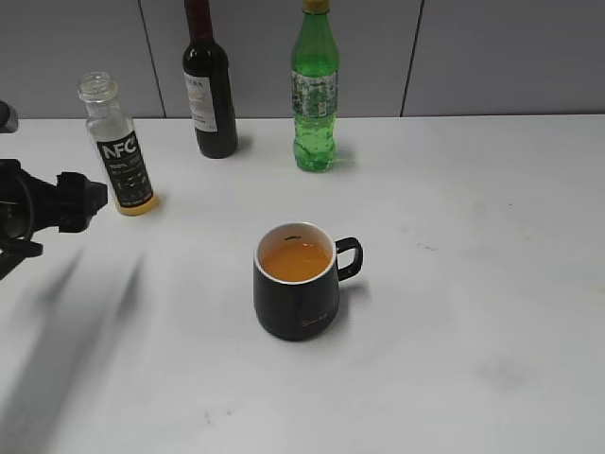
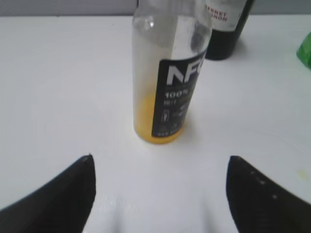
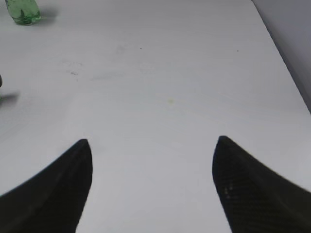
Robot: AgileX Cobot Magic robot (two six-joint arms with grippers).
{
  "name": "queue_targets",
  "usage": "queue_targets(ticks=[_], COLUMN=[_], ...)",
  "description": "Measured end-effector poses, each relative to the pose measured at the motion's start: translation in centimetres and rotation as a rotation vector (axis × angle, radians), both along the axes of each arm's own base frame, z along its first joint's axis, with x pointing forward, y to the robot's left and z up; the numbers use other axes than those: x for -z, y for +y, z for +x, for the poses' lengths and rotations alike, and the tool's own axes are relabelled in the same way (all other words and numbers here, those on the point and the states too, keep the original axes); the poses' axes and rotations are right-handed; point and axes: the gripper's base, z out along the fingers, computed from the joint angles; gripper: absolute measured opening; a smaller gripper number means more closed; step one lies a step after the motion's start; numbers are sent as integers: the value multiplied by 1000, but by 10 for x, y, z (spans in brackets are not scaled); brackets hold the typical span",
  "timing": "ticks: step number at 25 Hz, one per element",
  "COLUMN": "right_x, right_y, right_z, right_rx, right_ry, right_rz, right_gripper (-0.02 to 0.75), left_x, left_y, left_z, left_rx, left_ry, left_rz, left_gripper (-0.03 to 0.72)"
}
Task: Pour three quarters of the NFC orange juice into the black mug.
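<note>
The NFC orange juice bottle (image 1: 119,148) stands upright and capless at the back left of the white table, with only a little orange liquid at its bottom. It also shows in the left wrist view (image 2: 167,73). The black mug (image 1: 297,282) sits mid-table with its handle to the right and holds orange juice. My left gripper (image 2: 160,167) is open and empty, a short way in front of the bottle and not touching it; its arm shows at the left edge of the exterior view (image 1: 52,203). My right gripper (image 3: 151,148) is open and empty over bare table.
A dark wine bottle (image 1: 209,85) and a green soda bottle (image 1: 314,95) stand at the back, right of the juice bottle. The soda bottle's base shows in the right wrist view (image 3: 23,12). The table's right edge (image 3: 286,58) runs beside a grey wall.
</note>
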Motion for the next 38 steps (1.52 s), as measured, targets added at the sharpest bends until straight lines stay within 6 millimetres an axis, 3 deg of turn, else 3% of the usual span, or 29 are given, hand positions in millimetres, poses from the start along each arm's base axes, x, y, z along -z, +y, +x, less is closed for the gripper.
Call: queue_targets(ticks=[11, 16, 21, 27, 30, 34, 38], right_x=[0, 0, 0, 0, 0, 0, 0], right_y=[0, 0, 0, 0, 0, 0, 0], right_z=[0, 0, 0, 0, 0, 0, 0], right_rx=[0, 0, 0, 0, 0, 0, 0], right_ry=[0, 0, 0, 0, 0, 0, 0], right_rz=[0, 0, 0, 0, 0, 1, 1], right_gripper=[582, 582, 582, 582, 582, 582, 582], left_x=[-66, -98, -117, -130, -129, -109, -109], left_y=[9, 17, 31, 46, 50, 52, 52], left_z=[-78, -129, -184, -237, -251, -256, -255], left_rx=[56, 84, 100, 83, 75, 74, 74], left_ry=[364, 391, 387, 204, 132, 138, 124], left_rz=[16, 19, 64, 88, 88, 91, 89], left_gripper=[632, 627, 615, 609, 605, 597, 587])
